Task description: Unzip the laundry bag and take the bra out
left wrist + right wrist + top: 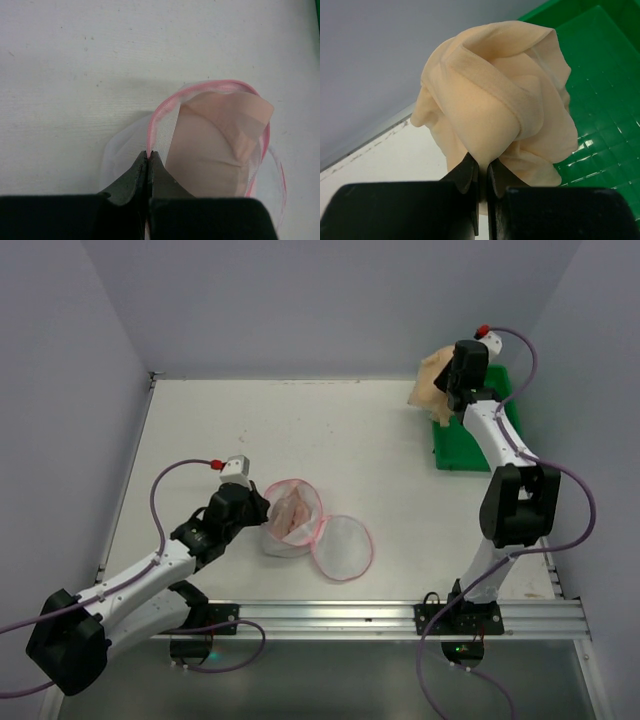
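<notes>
The laundry bag stands open at the table's front centre, its round mesh lid flopped flat to its right. A dusty pink padded cup of the bra sits inside it. My left gripper is shut on the bag's pink zip edge, its tips pinching the rim at the bag's left side. My right gripper is shut on a beige-tan bra piece and holds it up at the back right, over the left edge of the green tray. In the right wrist view the bunched fabric hangs from the gripper.
A green tray stands at the back right of the table; its gridded floor shows in the right wrist view. Grey walls close the table at the back and both sides. A metal rail runs along the near edge.
</notes>
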Available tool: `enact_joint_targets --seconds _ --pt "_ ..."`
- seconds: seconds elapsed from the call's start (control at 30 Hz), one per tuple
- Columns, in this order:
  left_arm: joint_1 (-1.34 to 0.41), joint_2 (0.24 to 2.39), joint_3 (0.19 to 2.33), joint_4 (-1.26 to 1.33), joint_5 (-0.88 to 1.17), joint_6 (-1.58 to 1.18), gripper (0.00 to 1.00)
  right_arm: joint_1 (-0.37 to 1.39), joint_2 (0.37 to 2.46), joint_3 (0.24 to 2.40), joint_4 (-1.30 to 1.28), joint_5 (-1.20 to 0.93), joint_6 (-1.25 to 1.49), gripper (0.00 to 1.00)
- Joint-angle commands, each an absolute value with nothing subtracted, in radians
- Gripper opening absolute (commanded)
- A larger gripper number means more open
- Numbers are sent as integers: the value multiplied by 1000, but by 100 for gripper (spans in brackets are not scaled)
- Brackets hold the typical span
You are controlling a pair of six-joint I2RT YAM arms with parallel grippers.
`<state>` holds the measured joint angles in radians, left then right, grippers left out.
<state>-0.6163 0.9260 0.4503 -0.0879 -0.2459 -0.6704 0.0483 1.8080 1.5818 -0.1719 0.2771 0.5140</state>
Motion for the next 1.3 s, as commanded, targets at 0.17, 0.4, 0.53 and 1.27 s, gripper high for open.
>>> enact_joint_targets --seconds 0.17,0.4,0.53,1.27 --pt "-612 966 466 -18 -198 -696 0 -64 1953 1758 -61 344 519 0" --pt "-612 1008 468 21 -198 -690 0 -113 2055 1873 -94 319 486 2" --pt "-614 1020 469 23 -201 -689 0 -133 2150 1991 -173 239 486 26" --pt "-612 967 492 12 -242 -666 0 269 1412 1306 -227 -100 377 93"
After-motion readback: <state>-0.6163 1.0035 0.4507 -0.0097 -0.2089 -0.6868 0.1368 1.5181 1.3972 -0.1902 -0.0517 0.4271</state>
